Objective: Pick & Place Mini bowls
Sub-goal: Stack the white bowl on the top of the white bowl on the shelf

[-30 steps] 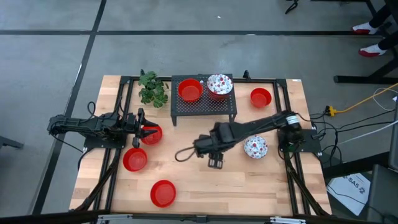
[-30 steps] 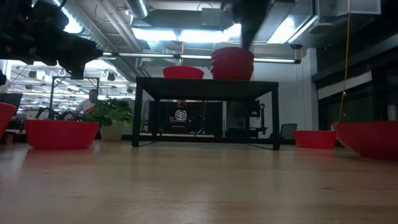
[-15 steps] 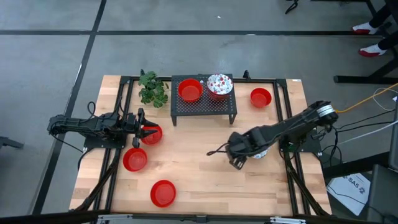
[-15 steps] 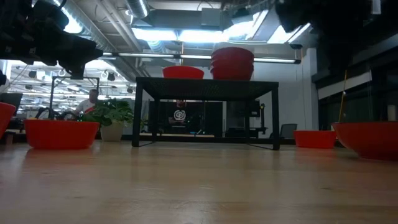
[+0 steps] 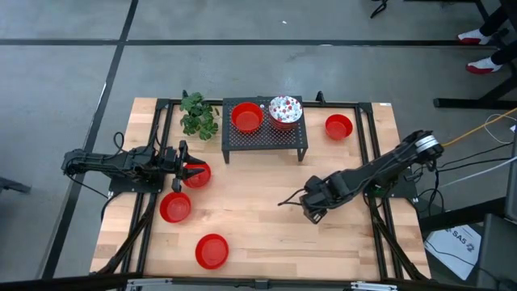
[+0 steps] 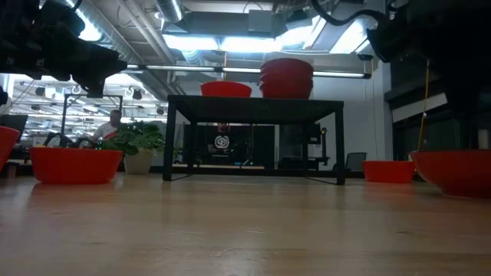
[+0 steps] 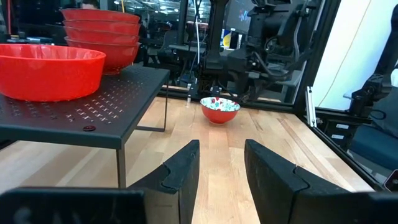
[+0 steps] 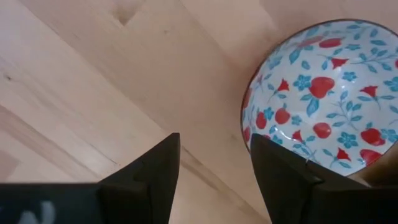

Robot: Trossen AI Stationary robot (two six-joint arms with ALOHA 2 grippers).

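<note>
Now, right pincer: hanging open and empty, pointing down at the tabletop.
Speckled bowl: sitting on the tabletop just beside the fingers, offset to one side, not between them; the arm is hiding it from above.
Nearer arm: right.
Left pincer: waiting open and empty at the left edge, beside a red bowl.
Rack: carrying bowls already.
</note>
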